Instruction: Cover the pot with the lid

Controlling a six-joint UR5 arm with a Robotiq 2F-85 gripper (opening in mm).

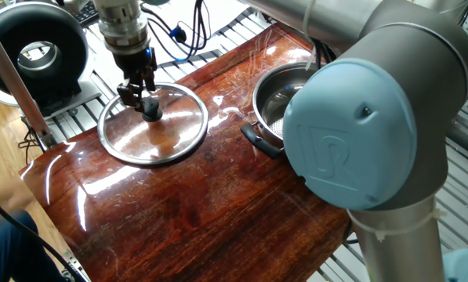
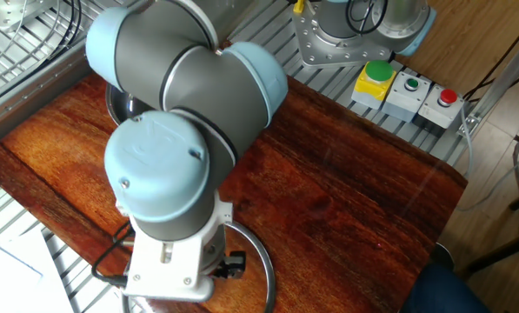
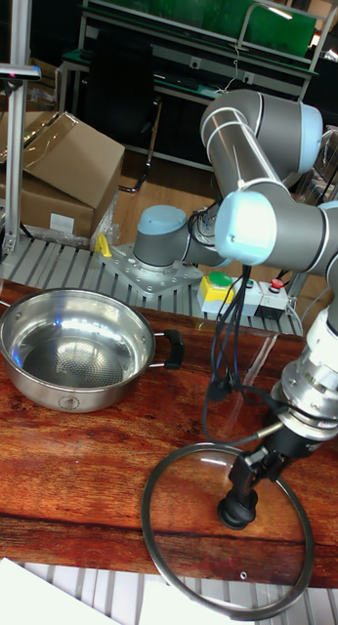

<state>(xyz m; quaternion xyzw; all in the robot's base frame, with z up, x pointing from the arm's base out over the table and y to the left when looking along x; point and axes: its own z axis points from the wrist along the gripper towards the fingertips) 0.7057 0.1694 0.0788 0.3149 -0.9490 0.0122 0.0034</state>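
I am holding my open claw [image 1: 146,99] near the small black knob [image 3: 237,510] of the round clear glass lid [image 1: 153,124], lying flat on the reddish wooden table [image 1: 194,204], with the open steel pot [image 3: 75,349] well apart sideways.

Grey metal arm tubes, pale blue round joint caps [image 1: 351,129], faint embossed logo on cap. Small dark screw hole near cap edge. Silver ribbed wrist flange [image 3: 316,391] above black 2-finger gripper [image 3: 249,479]. Black cables [image 3: 224,332] looped along arm down to wrist. White bracket [image 2: 168,265] under wrist joint with small dark holes. Grey base [image 3: 161,244] with blue cap, bolted on square metal plate.
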